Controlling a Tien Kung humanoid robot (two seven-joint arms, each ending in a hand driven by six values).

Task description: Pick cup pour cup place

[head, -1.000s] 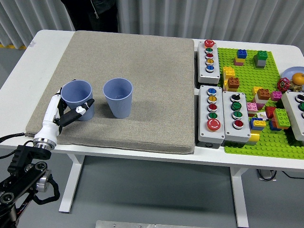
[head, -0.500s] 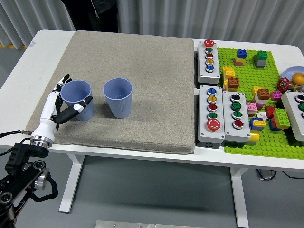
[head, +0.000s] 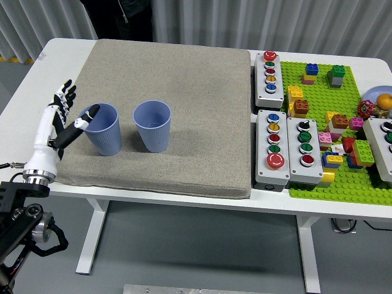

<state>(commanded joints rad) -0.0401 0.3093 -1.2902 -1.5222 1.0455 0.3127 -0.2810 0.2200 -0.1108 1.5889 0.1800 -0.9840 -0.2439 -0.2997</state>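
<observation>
Two blue plastic cups stand upright on the grey mat [head: 184, 86]. The left cup [head: 104, 128] is near the mat's left edge and the right cup [head: 152, 125] is a short way to its right. My left hand [head: 67, 113] is just left of the left cup, fingers spread and holding nothing; its thumb tip is close to the cup's rim, apart from the wall. The right arm does not show.
Right of the mat are two grey button boxes [head: 272, 147] and a smaller one [head: 269, 75], then a green brick plate [head: 331, 184] with several coloured bricks. A person in dark clothing [head: 122, 18] stands at the far side.
My left hand let go of the left cup, opened its fingers and drew back to the left. Both cups stayed in place.
</observation>
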